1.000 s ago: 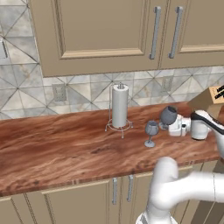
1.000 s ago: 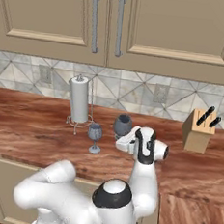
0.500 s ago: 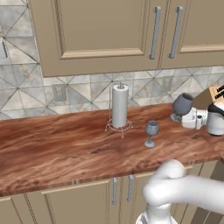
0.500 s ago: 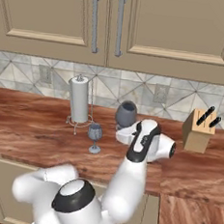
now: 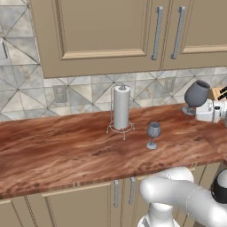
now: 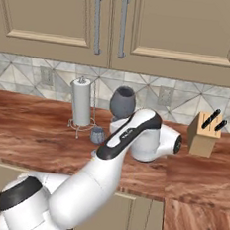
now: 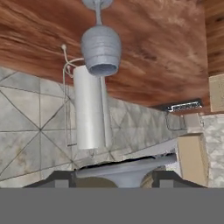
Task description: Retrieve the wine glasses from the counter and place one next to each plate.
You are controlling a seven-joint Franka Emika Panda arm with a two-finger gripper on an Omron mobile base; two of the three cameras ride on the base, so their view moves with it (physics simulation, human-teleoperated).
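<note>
I am seeing the pincer (image 5: 195, 108) hanging above the right part of the surface (image 5: 66, 150), clamped on one wine glass (image 5: 196, 94) low at its stem, so the rounded bowl is standing up clear of the wood. In the right base view the held glass (image 6: 123, 101) is rising just behind the white wrist. The second wine glass (image 5: 153, 134) is standing upright on the surface, left of the held one and just to the near right of the paper-towel roll (image 5: 121, 107), which is sitting in its wire holder close to the tiled backsplash (image 5: 26, 93). In the hand view the standing glass (image 7: 101, 50) is appearing upside down against the wood grain, with the roll (image 7: 89, 107) beside it. A knife block (image 6: 204, 132) is sitting farther right, near the wall, well apart from both glasses. Beige cabinet doors (image 5: 102, 31) are hanging above
</note>
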